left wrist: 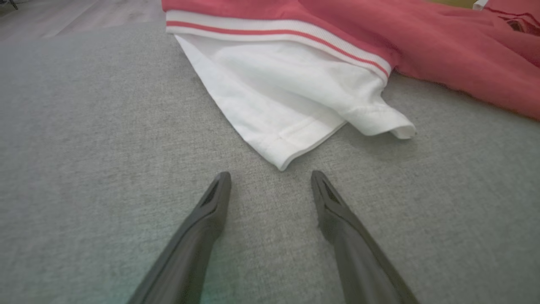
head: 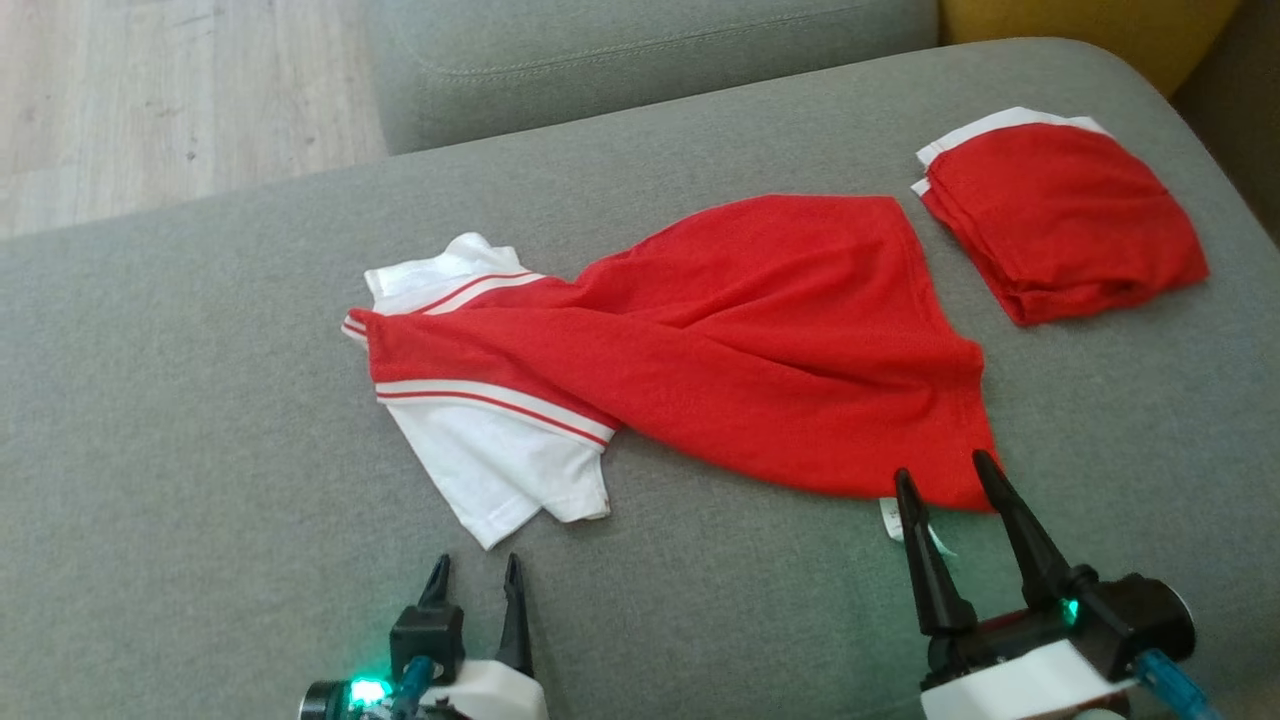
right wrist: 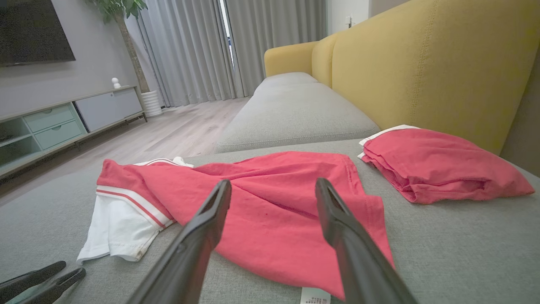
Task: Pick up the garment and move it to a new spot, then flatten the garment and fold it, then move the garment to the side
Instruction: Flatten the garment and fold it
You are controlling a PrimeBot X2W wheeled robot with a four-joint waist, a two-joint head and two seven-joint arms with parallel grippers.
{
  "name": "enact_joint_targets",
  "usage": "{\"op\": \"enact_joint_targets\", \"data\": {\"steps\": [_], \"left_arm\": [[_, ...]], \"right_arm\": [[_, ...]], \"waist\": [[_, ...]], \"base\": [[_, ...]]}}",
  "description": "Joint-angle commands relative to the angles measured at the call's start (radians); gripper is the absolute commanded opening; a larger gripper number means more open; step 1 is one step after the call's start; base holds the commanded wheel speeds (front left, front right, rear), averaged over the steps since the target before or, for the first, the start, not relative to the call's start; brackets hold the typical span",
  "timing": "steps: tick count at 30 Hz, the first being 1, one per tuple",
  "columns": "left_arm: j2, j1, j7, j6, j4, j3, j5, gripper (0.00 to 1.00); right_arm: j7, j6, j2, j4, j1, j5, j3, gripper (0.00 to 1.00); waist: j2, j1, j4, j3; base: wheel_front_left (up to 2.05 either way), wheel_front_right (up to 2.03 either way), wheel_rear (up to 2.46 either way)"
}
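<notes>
A red garment [head: 720,330] [left wrist: 443,55] [right wrist: 274,211] with white sleeves and red-and-white striped trim lies loosely spread and creased across the middle of a grey sofa cushion [head: 200,400] [left wrist: 84,126] [right wrist: 464,245]. Its body fans out toward the robot's right, and its white sleeve [head: 500,470] [left wrist: 295,93] [right wrist: 114,228] points toward the near edge. A white care label [head: 888,516] [right wrist: 314,295] pokes out from under the near hem. The right gripper [head: 943,470] [right wrist: 273,183] stands at that hem with its two dark fingers spread apart and nothing between them. One finger crosses the label in the head view, and whether the tips touch the cloth cannot be told. The left gripper [head: 477,575] [left wrist: 270,177] [right wrist: 72,268] sits low on the bare cushion just short of the sleeve's cuff, its fingers likewise parted and empty. A second red garment [head: 1060,220] [right wrist: 438,164], folded into a neat stack with a white edge showing, rests apart on the far right of the cushion, close to the yellow backrest [head: 1080,30] [right wrist: 422,63]. Beyond the sofa are a pale wooden floor [head: 150,100] [right wrist: 181,131], grey curtains [right wrist: 194,50] and a low media cabinet [right wrist: 63,122].
</notes>
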Motion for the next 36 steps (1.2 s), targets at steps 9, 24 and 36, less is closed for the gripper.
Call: {"op": "enact_joint_targets", "data": {"steps": [9, 24, 36], "left_arm": [[0.004, -0.078, -0.005, 0.018, -0.006, 0.002, -0.003, 1.00], [0.004, -0.139, -0.005, -0.006, 0.086, -0.009, -0.019, 0.04], [0.033, -0.112, -0.004, -0.029, -0.043, 0.037, -0.106, 0.00]], "right_arm": [[-0.011, -0.001, -0.008, -0.028, -0.027, 0.000, 0.029, 1.00], [-0.011, -0.001, -0.005, -0.026, -0.036, 0.001, 0.027, 1.00], [-0.011, -0.001, 0.001, 0.028, -0.006, -0.019, -0.022, 1.00]], "waist": [[0.0000, 0.0000, 0.010, 0.001], [0.0000, 0.0000, -0.002, 0.020], [0.0000, 0.0000, 0.040, -0.003]], "base": [[0.00, 0.00, 0.00], [0.00, 0.00, 0.00], [0.00, 0.00, 0.00]]}}
